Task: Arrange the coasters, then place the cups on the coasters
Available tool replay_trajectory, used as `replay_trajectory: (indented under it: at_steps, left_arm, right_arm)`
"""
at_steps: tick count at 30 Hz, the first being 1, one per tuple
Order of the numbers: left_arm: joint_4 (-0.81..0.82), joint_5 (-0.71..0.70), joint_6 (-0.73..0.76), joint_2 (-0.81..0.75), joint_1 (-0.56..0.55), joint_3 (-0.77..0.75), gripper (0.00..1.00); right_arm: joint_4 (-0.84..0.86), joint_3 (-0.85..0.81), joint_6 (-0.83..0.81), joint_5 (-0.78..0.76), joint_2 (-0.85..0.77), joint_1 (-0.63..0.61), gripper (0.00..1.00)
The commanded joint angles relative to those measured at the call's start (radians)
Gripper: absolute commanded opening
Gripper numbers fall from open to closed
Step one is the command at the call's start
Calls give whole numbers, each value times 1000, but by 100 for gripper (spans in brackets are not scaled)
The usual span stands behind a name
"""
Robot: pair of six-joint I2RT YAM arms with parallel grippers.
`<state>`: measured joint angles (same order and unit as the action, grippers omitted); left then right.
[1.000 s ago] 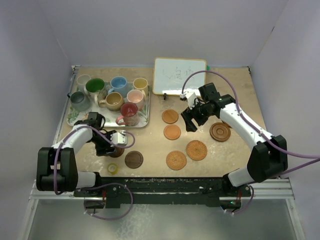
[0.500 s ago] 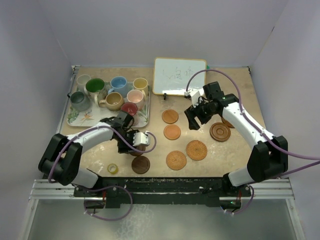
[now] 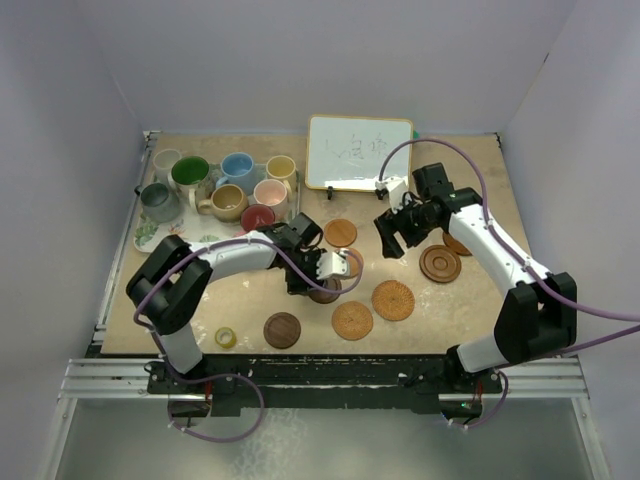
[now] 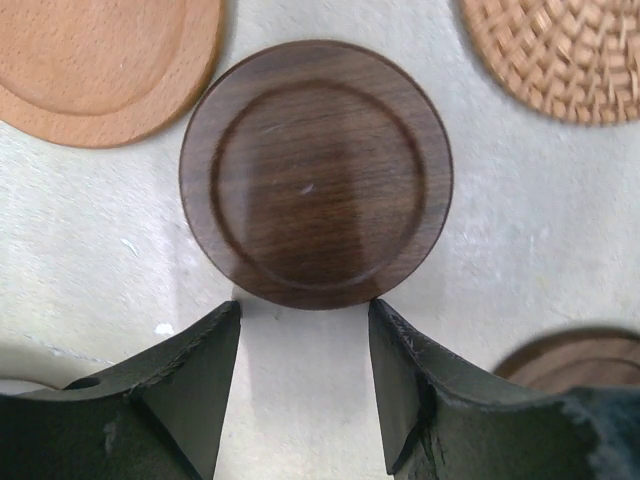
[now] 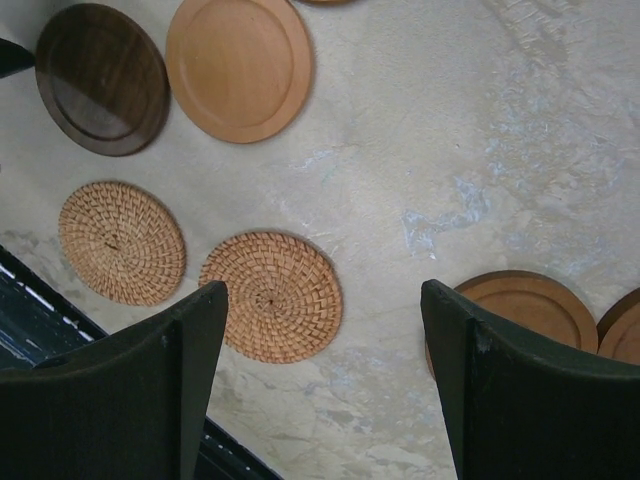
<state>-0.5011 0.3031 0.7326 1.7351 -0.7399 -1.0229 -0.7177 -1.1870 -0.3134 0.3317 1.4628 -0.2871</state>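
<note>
On the table's point(image 4: 520, 200) middle ground, the left gripper's point(image 4: 303, 312) fingers point(image 4: 200, 380) stand apart with nothing between them. Their tips sit just at the near rim of a dark wood coaster point(image 4: 315, 175). The disc lies flat ahead of the fingers, not in their gap; whether the tips touch its edge cannot be told.

A second ago this arm was working far to the left, close to the tray point(image 3: 150, 238). It has since swept across to the centre, and the dark wood coaster has come with it. The coaster now rests just beside a light wood coaster point(image 4: 100, 60) and near a rattan coaster point(image 4: 560, 50), with a second dark coaster point(image 3: 282, 329) lying apart toward the near edge.

That looks like one more disc delivered into the group and let go, so the arranging step is advancing but not finished. All the cups point(image 3: 240, 168) visible are still clustered on or at the tray, none yet on a coaster.

Left of the right-hand discs, the right gripper point(image 3: 392, 235) hangs with its fingers wide and empty, barely shifted from where it was.
</note>
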Motion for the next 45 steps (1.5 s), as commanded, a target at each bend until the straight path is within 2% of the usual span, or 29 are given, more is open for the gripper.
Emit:
replay_trajectory:
  at_steps: [1, 8, 16, 22, 26, 34, 37, 45]
  left_arm:
    - [25, -76, -66, 76, -2, -11, 51]
    - [22, -85, -58, -5, -1, 32, 53]
    - [-120, 60, 94, -219, -2, 131, 64]
    - [-171, 89, 143, -309, -16, 240, 66]
    - [-100, 52, 117, -292, -63, 273, 66]
    - [56, -60, 46, -174, -90, 213, 60]
    - [107, -104, 23, -145, -81, 186, 56]
    - [137, -116, 22, -65, -2, 95, 50]
  right_arm:
    - [12, 3, 17, -1, -45, 22, 80]
    - [13, 1, 12, 4, -45, 31, 80]
    - [19, 4, 11, -3, -70, 34, 81]
    - [18, 6, 5, -1, -49, 40, 81]
    - [13, 3, 0, -2, -34, 41, 81]
    - [13, 6, -3, 0, -40, 49, 81]
    - [16, 6, -6, 1, -41, 51, 81]
    - [18, 7, -10, 4, -45, 53, 81]
